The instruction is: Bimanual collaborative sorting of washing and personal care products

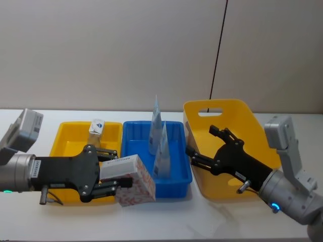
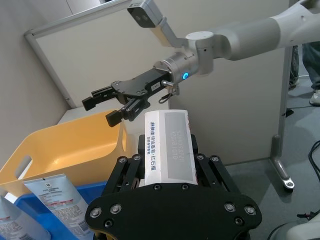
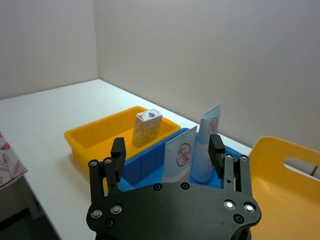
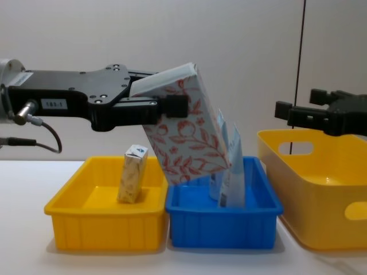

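**Leaf-print box (image 4: 189, 134) aloft**

It hung tilted above the left rim of the blue tray (image 4: 223, 229) — clamped in the left gripper (image 1: 120, 170). The right gripper (image 1: 202, 140), jaws spread wide and empty, hovered above the yellow basket (image 1: 237, 107).

Glossy cardboard box (image 4: 189, 137); blue tray (image 4: 223, 229) (smooth plastic).

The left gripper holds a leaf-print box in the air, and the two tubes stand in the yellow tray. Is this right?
Not quite: the tubes stand in the blue tray, as the chest view shows. The left gripper does hold the box.
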You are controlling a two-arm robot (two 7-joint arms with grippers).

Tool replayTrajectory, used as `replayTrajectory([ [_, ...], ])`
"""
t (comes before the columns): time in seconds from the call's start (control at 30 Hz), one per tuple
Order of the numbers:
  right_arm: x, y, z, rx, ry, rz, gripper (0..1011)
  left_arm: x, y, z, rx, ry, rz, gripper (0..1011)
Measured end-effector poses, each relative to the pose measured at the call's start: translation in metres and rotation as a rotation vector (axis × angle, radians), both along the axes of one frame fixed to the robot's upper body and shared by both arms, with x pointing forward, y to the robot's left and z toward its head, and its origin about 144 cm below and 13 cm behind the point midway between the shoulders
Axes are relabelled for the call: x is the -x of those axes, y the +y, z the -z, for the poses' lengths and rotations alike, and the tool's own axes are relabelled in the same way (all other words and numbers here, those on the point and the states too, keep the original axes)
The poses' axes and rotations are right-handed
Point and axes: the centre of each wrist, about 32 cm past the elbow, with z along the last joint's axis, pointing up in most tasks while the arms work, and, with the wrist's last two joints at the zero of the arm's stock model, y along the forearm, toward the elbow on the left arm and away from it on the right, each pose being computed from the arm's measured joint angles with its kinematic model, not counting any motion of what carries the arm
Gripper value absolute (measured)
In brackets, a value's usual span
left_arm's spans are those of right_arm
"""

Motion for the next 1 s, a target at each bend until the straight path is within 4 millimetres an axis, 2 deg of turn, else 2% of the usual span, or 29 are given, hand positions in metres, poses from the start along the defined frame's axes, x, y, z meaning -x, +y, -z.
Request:
replayTrajectory([
  [0.53, -0.049, -0.028, -0.01, 0.034, 0.004, -0.268, 1000, 0.0, 0.0, 0.0, 0.0, 0.0, 0.001, 380],
  [1.0, -0.08, -0.043, -0.019, 0.053, 0.019, -0.486, 1000, 0.0, 0.0, 0.0, 0.0, 0.0, 0.0, 380],
])
